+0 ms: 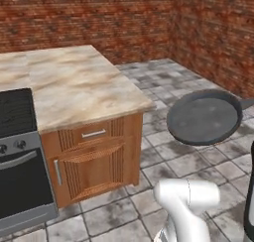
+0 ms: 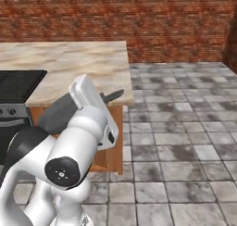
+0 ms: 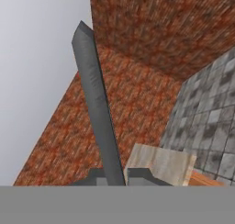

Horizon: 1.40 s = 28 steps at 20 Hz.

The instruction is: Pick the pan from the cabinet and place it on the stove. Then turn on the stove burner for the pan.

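A long dark grey pan handle (image 3: 96,103) rises from between the clamped fingertips (image 3: 137,176) of the gripper (image 3: 114,177). Behind: red brick wall (image 3: 137,90), grey tiled floor (image 3: 206,122), a marble counter corner (image 3: 160,163).

The arm (image 2: 69,146) is rising from the base, its white links folding at a dark elbow and its hand (image 2: 92,107) tipping up and away. In the left base view a white joint (image 1: 186,196) is sitting low in front. The gripper (image 3: 114,177) is clamping, its jaws standing nearly together on the pan handle (image 3: 96,103) running up between the fingertips (image 3: 140,175).
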Tool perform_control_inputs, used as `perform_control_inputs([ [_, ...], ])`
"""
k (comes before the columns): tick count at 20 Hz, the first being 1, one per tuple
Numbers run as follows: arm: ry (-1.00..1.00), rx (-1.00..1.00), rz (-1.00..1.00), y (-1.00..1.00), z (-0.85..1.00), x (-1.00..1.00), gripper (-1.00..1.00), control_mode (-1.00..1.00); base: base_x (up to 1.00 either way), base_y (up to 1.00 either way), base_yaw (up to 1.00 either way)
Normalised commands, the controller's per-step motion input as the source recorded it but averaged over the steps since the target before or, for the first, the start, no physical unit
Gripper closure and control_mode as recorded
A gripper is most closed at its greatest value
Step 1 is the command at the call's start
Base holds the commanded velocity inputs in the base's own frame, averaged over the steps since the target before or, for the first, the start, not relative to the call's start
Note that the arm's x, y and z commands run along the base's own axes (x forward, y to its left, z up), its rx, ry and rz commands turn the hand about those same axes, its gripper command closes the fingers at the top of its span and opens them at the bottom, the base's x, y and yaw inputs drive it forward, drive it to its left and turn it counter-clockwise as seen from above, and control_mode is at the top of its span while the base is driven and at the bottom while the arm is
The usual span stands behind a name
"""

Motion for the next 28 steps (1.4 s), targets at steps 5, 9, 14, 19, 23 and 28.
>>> perform_control_inputs([
  [5, 0.0, 0.0, 0.0, 0.0, 0.0, 0.0, 1.0, 1.0, 0.35, 0.74, 0.35],
  [9, 0.0, 0.0, 0.0, 0.0, 0.0, 0.0, 1.0, 1.0, 0.56, 0.69, 0.3],
  [14, 0.0, 0.0, 0.0, 0.0, 0.0, 0.0, 1.0, 1.0, 0.82, 0.57, 0.25],
  [19, 0.0, 0.0, 0.0, 0.0, 0.0, 0.0, 1.0, 1.0, 0.77, 0.47, 0.19],
  [23, 0.0, 0.0, 0.0, 0.0, 0.0, 0.0, 1.0, 1.0, 0.51, 0.49, 0.14],
  [28, 0.0, 0.0, 0.0, 0.0, 0.0, 0.0, 1.0, 1.0, 0.31, 0.5, 0.09],
])
